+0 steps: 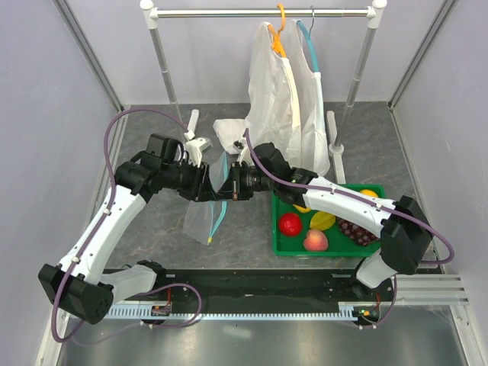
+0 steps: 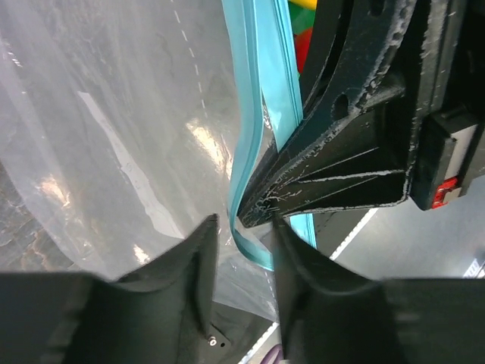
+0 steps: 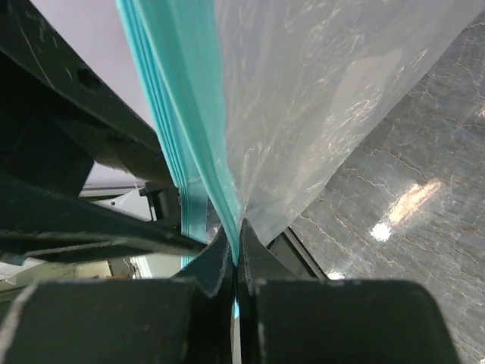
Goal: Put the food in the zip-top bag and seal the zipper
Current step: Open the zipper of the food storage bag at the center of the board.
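Observation:
The clear zip-top bag (image 1: 204, 217) hangs above the table between my two grippers, its teal zipper (image 1: 218, 215) running down its right edge. My right gripper (image 1: 233, 184) is shut on the zipper (image 3: 178, 98), with the clear bag (image 3: 326, 83) spreading above the fingertips (image 3: 224, 254). My left gripper (image 1: 211, 185) faces it. Its fingers (image 2: 201, 254) stand apart on either side of the zipper (image 2: 246, 114), not pinching it. The food lies in a green tray (image 1: 279, 245): a red round fruit (image 1: 290, 223), a peach (image 1: 316, 241), a yellow piece (image 1: 322, 220) and purple grapes (image 1: 357, 231).
A clothes rack (image 1: 263, 12) stands at the back with white garments (image 1: 284, 107) on an orange and a teal hanger. A small white object (image 1: 200, 143) lies by the rack's left post. Grey walls close in both sides.

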